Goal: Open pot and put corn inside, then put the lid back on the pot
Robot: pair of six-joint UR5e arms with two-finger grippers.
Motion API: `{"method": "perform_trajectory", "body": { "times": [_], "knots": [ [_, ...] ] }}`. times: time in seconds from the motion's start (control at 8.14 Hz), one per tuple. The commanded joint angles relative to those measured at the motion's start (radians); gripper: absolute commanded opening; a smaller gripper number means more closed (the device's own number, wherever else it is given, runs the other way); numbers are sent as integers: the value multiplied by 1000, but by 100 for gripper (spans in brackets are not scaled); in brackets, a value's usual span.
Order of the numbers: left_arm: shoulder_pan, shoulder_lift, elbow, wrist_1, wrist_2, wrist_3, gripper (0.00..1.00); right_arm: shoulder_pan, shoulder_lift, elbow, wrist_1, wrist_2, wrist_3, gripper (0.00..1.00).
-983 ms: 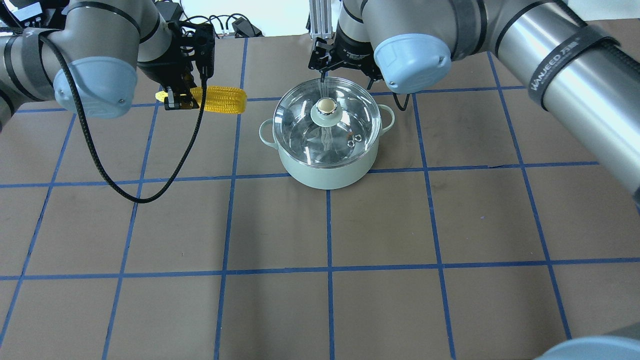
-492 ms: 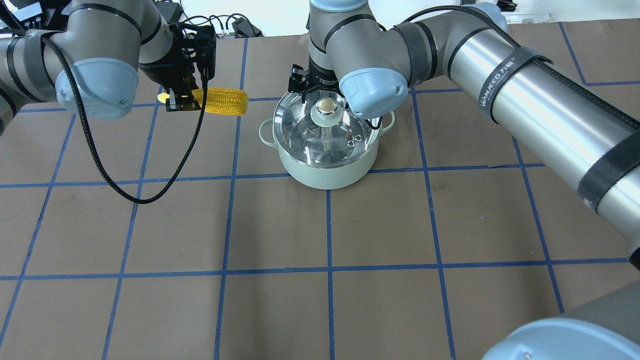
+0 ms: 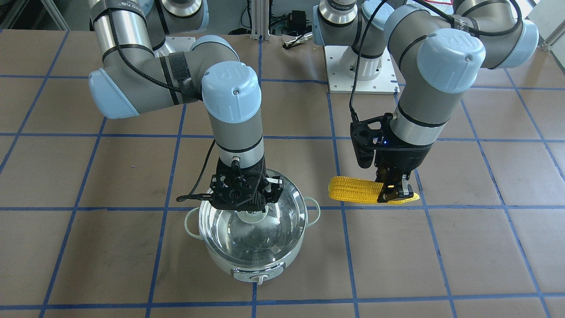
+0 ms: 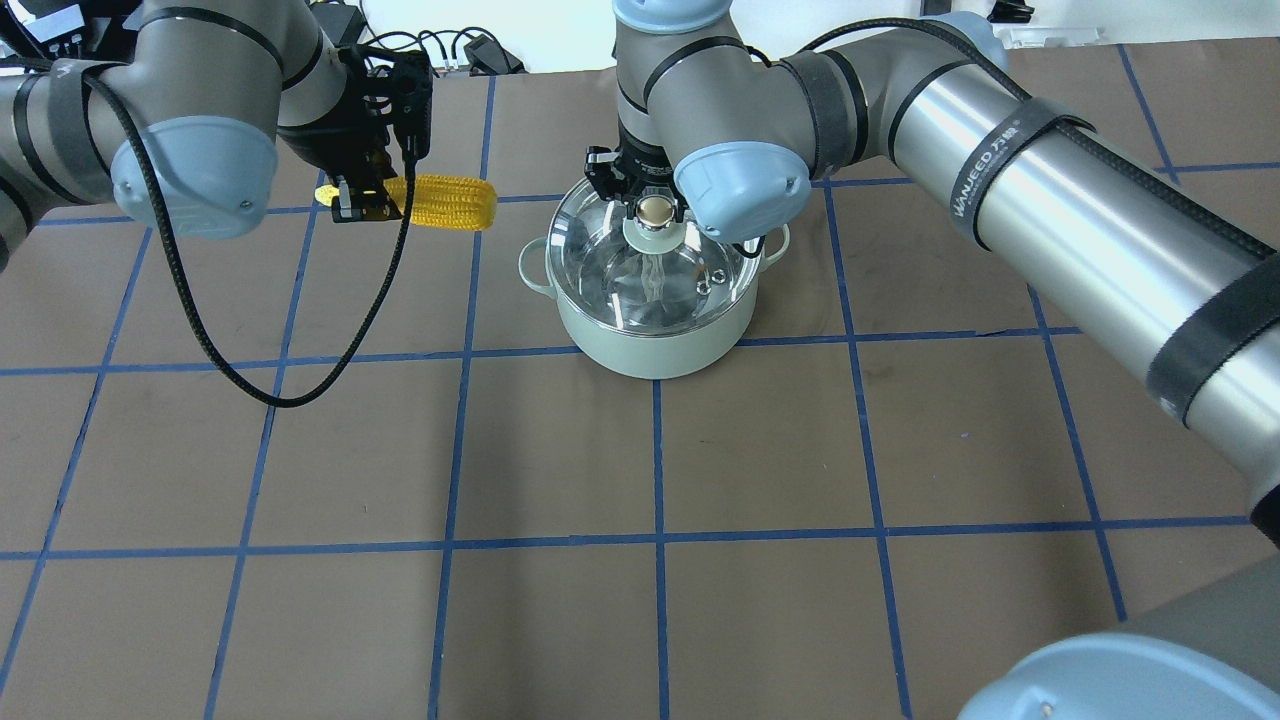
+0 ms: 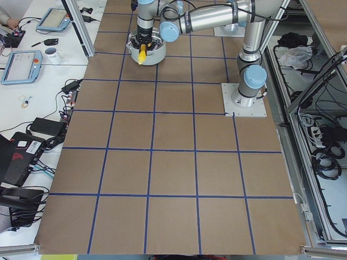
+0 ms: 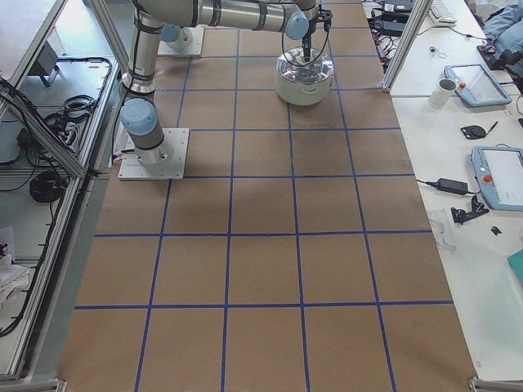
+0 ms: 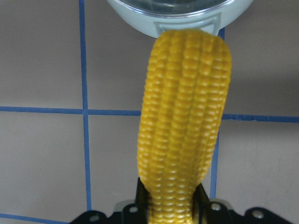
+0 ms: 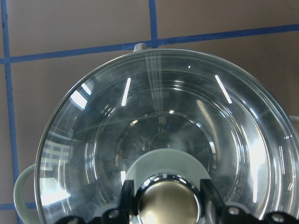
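Right claw (image 8: 167, 187) now lower, astride the lid knob (image 8: 168, 208)

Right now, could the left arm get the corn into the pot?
Probably not yet. The lid sits on the pot, closing it, with the right gripper down over the knob. The left gripper holds the corn off to one side of the pot.

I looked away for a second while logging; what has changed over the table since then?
The right gripper swung in from beyond the pot to over the lid, its jaws now flanking the knob; grip unclear. The left gripper still holds the corn in place; lid still on.
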Motion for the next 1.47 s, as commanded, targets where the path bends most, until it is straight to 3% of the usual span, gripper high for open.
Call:
{"method": "perform_trajectory", "body": {
  "times": [0.0, 0.61, 0.98, 1.35],
  "knots": [
    [-1, 1, 2, 1, 0, 0, 0, 0, 4, 2, 4, 5, -4, 37],
    [-1, 2, 3, 1, 7, -9, 0, -8, -59, -29, 46, -2, -41, 34],
    [-10, -1, -1, 1, 4, -61, 0, -75, -184, -29, 184, 17, -113, 35],
    [-44, -22, -2, 1, -5, -159, 0, -220, -332, -12, 420, 28, -329, 34]
  ]
}}
